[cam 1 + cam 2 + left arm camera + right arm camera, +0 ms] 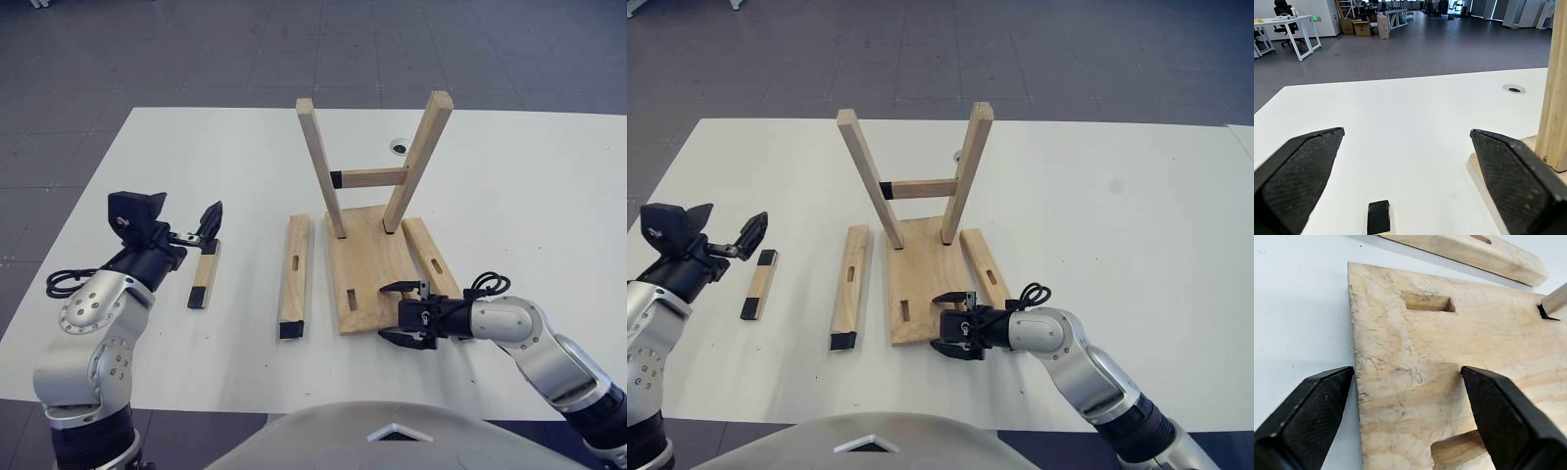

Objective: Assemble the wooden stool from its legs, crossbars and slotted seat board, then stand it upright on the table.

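The slotted seat board (pixel 367 274) lies flat mid-table. Two legs (pixel 321 166) stand in its far slots, joined by a crossbar (pixel 372 177). One loose slotted leg (pixel 294 277) lies left of the board and another (pixel 431 257) lies along its right side. A short crossbar (pixel 204 276) with black ends lies further left. My left gripper (pixel 184 217) hovers open well above that crossbar's far end (pixel 1378 218). My right gripper (pixel 402 313) is open at the board's near right corner (pixel 1400 382), one finger on each side of the corner; contact cannot be told.
The white table (pixel 509 196) has a round cable hole (pixel 399 147) behind the standing legs. Its right and far-left parts are bare. The near edge runs close under both arms. Grey floor lies beyond the far edge.
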Controlling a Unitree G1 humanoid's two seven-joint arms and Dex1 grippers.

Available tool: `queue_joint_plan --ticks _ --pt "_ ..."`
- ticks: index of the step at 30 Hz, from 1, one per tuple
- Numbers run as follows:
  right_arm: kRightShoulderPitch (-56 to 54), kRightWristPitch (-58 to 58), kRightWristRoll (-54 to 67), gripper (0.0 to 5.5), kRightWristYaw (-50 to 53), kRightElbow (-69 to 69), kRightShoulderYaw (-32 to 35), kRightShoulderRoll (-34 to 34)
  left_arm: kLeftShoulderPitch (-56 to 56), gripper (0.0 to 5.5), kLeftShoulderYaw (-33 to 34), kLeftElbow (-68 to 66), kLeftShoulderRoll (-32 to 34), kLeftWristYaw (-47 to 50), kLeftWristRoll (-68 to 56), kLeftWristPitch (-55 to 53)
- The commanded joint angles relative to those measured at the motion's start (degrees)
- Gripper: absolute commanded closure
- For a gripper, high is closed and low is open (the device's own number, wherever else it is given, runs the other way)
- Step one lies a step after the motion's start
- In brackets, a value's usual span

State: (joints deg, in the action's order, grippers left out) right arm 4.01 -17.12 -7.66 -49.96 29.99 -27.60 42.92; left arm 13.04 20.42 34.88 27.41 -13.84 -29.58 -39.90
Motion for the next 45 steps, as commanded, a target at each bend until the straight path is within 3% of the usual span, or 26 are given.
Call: queue_joint_plan --ticks 1,6,9,18,28,45 --pt "2.4 -4.0 3.1 1.47 -0.1 5.8 3.2 0.3 3.6 0.70 -2.9 2.5 -2.0 1.8 1.3 -2.0" --pt "4.6 -12.3 15.8 1.47 2.3 19.9 16.5 -2.4 7.1 0.70 -5.8 3.1 -3.7 4.7 5.1 -2.6" --pt "7.7 -15.0 20.9 1.47 4.5 24.9 20.6 -3.5 8.1 0.70 -8.1 1.8 -3.1 5.7 10.0 -1.0" --pt "9.2 -18.2 27.1 1.47 10.6 28.3 23.4 -5.5 9.4 0.70 -9.1 -2.1 -3.6 5.9 16.5 -0.9" --pt "9.4 -19.0 31.6 1.47 15.2 29.8 24.2 -5.5 10.5 0.70 -8.1 -6.4 -6.4 5.0 12.9 -11.4" --pt "9.4 -17.5 37.4 1.43 20.6 30.0 24.6 -3.7 11.2 3.45 -7.3 -7.5 -7.2 7.8 15.4 -12.2"
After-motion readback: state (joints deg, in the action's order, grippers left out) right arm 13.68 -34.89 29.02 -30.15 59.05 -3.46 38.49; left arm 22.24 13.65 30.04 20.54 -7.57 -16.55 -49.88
